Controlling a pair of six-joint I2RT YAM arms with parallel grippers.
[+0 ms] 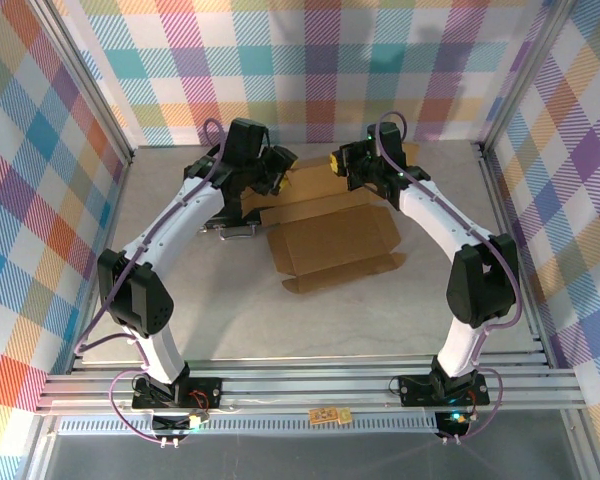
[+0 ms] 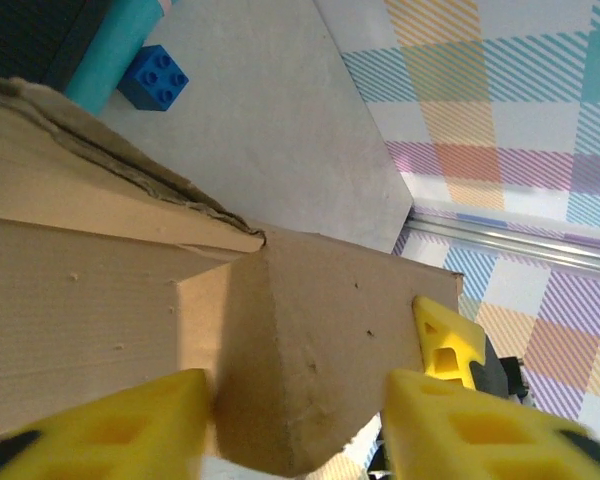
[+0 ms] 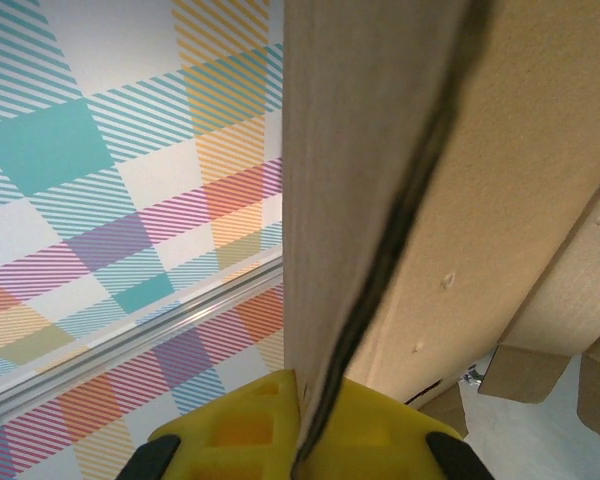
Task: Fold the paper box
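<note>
The right claw (image 3: pixel 302 425) is closed on the edge of the paper box (image 1: pixel 335 245), while the left claw (image 2: pixel 295 405) straddles one flap, grip unclear.

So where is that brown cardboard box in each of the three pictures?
Top external: paper box lies opened out, centre of the picture.
Left wrist: paper box covers the lower left, one flap between the left pincer tips.
Right wrist: paper box panel, edge-on, runs from top centre down.
Shared landmark: the checked wall behind it.
</note>
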